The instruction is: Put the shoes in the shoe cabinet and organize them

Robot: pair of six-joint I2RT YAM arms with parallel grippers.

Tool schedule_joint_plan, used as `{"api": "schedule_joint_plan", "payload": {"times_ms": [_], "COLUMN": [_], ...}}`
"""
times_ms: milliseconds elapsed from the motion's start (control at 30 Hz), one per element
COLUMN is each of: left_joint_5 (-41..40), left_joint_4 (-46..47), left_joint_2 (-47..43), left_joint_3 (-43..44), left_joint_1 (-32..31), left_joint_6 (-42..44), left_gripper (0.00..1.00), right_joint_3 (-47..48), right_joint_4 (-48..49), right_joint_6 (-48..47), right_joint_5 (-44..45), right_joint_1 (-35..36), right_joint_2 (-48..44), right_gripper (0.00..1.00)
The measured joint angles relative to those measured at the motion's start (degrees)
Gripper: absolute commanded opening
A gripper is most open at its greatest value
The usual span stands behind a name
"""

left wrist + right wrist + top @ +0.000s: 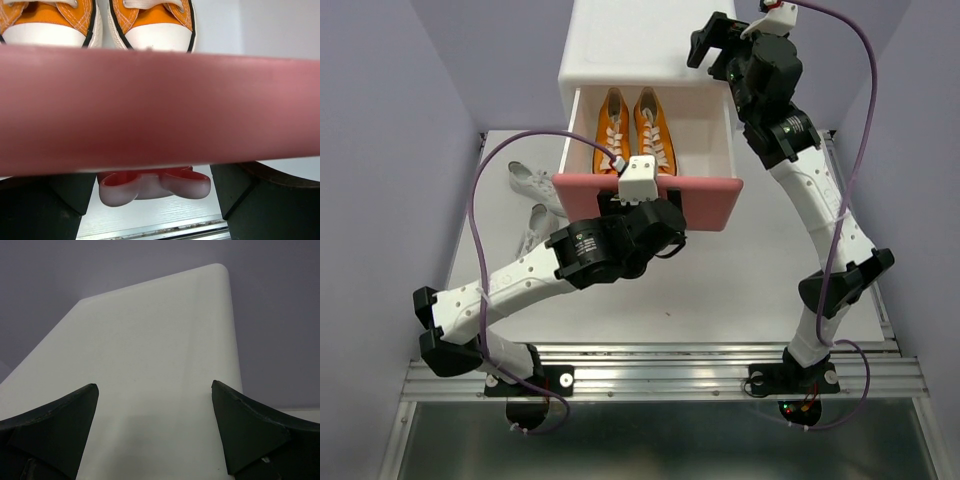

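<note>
Inside the shoe cabinet [630,40], well, in its one pulled-out drawer [705,205], sit two orange sneakers [635,130]. They're canvas with white laces, smooth white rubber toe caps and a black line round the sole, side by side, toes toward the drawer front. Just left of the cabinet on the white table [740,290] lie two white sneakers [535,205], a bit jumbled, one nearer the cabinet's back than the other.

Cabinet itself is a boxy, glossy white plastic thing with rounded corners. Drawer front is a flat, darker pink panel with one bunny-shaped knob [152,186], pale and translucent looking.

Two arms, two grippers. The left gripper [155,210] is right at the front of the drawer, jaws spread wide with a black finger on either side of the knob, not clamped on it, gripping nothing. The right gripper [155,430] hangs over the cabinet's top by its right side, jaws also fully spread, nothing between them.
</note>
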Motion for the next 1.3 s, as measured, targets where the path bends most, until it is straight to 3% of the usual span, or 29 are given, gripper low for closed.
{"api": "schedule_joint_plan", "payload": {"times_ms": [200,400,533,900,1300], "left_joint_5": [3.69,2.56,2.03,6.69,10.64], "left_joint_4": [2.86,17.99,24.55,24.41,26.73], "left_joint_2": [3.06,14.62,16.94,19.65,16.96], "left_joint_3": [1.44,9.4,9.51,17.27,13.4], "left_joint_1": [3.85,15.74,19.71,21.16,22.45], "left_joint_6": [2.32,6.95,10.71,17.18,17.35], "left_gripper": [0.99,0.99,0.99,0.99,0.99], "right_joint_3": [0.55,1.2,1.25,1.25,0.31], "right_joint_4": [0.81,0.02,0.13,0.37,0.83], "right_joint_6": [-0.46,0.0,-0.04,-0.48,-0.59], "right_joint_5": [0.52,0.52,0.61,1.2,0.5], "right_joint_1": [-0.15,-0.09,-0.07,-0.31,-0.35], "right_joint_2": [0.94,1.18,1.29,1.4,0.9], "right_gripper": [1.0,1.0,1.0,1.0,1.0]}}
